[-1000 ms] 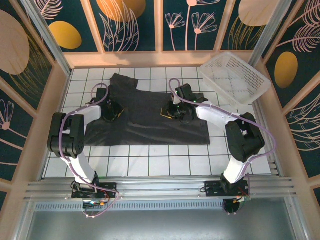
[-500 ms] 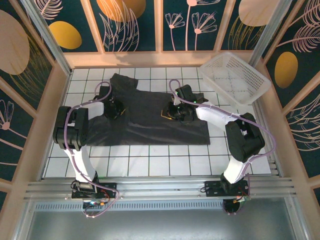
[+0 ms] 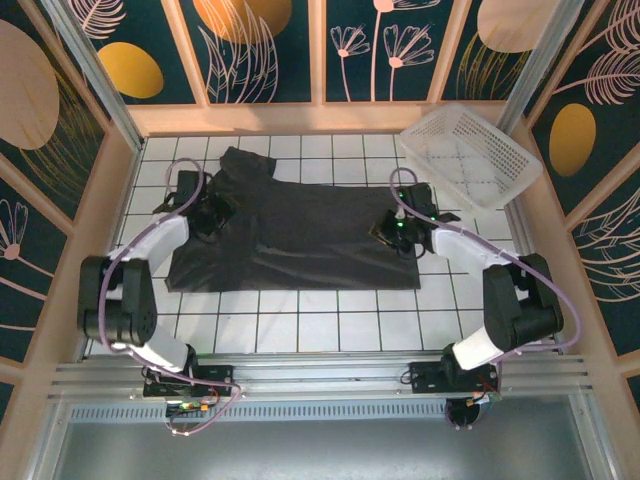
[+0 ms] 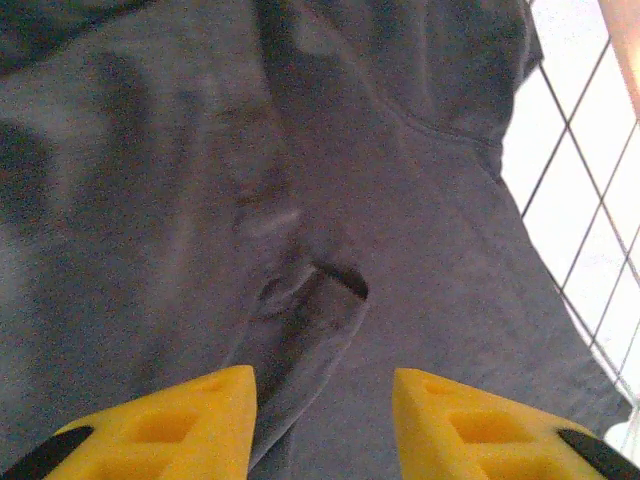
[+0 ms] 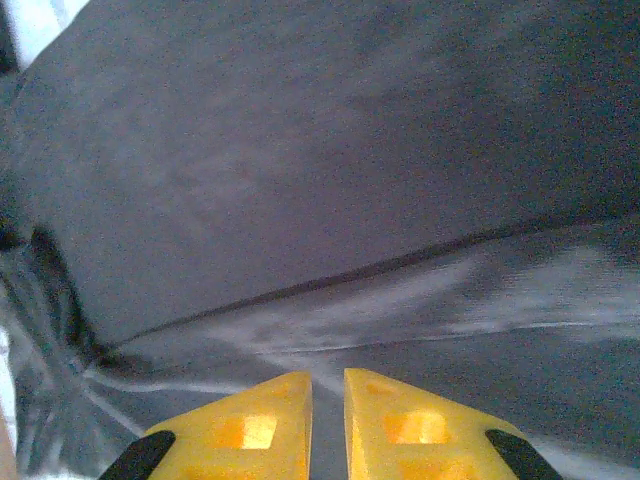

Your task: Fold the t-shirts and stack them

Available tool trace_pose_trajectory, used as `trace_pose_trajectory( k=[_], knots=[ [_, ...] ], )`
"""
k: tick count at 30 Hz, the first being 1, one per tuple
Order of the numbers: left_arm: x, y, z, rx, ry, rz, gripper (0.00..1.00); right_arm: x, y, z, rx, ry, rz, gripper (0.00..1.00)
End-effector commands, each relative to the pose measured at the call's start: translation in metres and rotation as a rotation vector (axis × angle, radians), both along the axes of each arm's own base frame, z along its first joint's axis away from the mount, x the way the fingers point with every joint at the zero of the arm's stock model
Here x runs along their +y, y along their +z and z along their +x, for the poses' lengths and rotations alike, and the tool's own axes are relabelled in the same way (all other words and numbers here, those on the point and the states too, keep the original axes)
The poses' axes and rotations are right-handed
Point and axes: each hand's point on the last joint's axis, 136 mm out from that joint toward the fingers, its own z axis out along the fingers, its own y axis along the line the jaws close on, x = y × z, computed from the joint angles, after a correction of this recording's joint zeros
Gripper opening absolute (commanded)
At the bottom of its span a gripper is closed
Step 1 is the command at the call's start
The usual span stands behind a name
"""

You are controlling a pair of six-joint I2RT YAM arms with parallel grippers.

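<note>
T-shirt (image 3: 300, 235) | black, plain | spread out, creased | on white tiles (image 3: 330, 320)

Matt, soft dark cloth of the t-shirt (image 3: 300, 235) is being pictured creased on a glossy tiled surface (image 3: 330, 320).

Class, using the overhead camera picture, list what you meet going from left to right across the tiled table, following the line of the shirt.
left gripper → black t-shirt → right gripper → white basket
</note>
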Motion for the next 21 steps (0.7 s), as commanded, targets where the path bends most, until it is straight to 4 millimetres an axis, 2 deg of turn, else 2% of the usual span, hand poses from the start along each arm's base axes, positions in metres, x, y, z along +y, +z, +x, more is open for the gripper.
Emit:
trace_pose_trajectory(
  k=[1, 4, 11, 16, 21],
  knots=[
    [0.028, -0.050, -0.053, 0.193, 0.088, 0.003, 0.34, -0.021, -0.018, -0.013, 0.073, -0.079, -0.042, 0.16],
    [0.043, -0.068, -0.073, 0.247, 0.125, 0.003, 0.32, -0.029, -0.033, -0.022, 0.131, -0.116, -0.070, 0.16],
    [0.084, -0.112, -0.129, 0.423, 0.224, 0.134, 0.29, -0.054, -0.088, -0.046, 0.325, -0.190, -0.146, 0.15],
    [0.100, -0.112, -0.161, 0.461, 0.283, 0.212, 0.30, -0.072, -0.108, -0.083, 0.478, -0.206, -0.249, 0.11],
    [0.108, -0.105, -0.189, 0.476, 0.332, 0.243, 0.30, -0.080, -0.099, -0.118, 0.539, -0.193, -0.277, 0.11]
  ],
)
